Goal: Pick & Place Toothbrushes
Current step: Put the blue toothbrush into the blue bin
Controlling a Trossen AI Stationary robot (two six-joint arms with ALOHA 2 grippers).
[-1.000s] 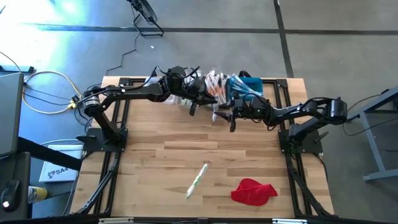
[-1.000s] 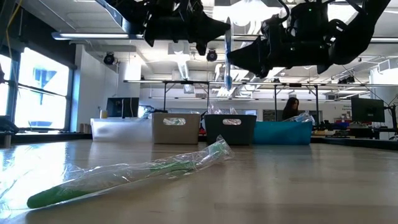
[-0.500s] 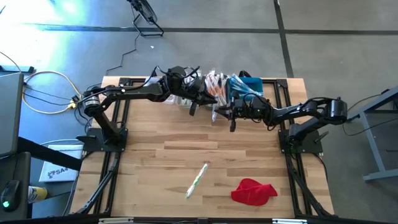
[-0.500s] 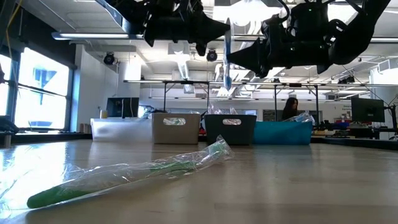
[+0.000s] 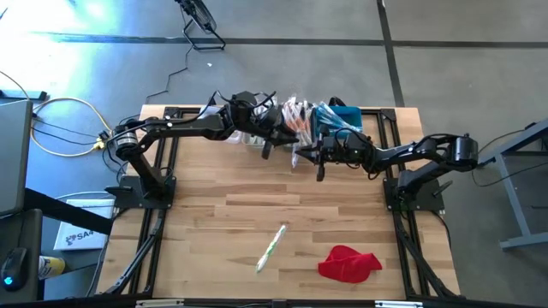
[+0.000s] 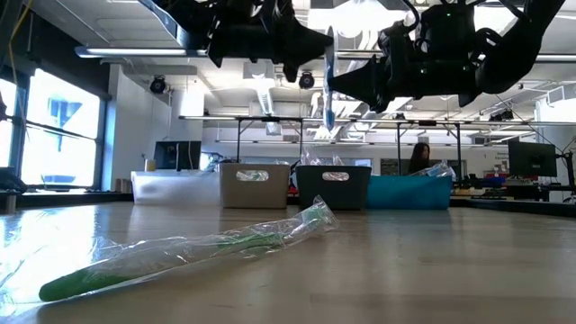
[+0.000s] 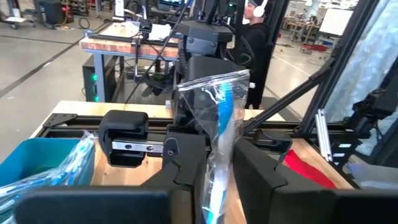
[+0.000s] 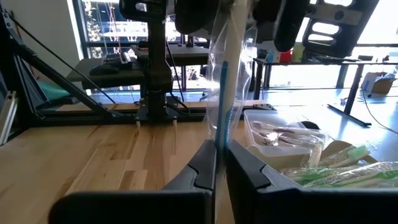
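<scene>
Above the far edge of the bench, the two arms meet over a row of bins in what looks like a hand-over of one blue toothbrush, which hangs upright in its clear wrapper between them. The right gripper has its jaws pressed together on the lower end of the wrapped brush, as its wrist view shows. The left gripper straddles the same brush, jaws slightly spread; whether they grip it cannot be told, so the right arm appears to carry the weight. Holding the brush vertical, clear of the bench, probably lets one arm re-grip it for sorting by colour. Below and behind sit the blue bin, a dark bin and a beige bin, some already holding wrapped brushes. A green toothbrush lies alone on the near half of the bench, just left of a red cloth, apparently awaiting its turn.
</scene>
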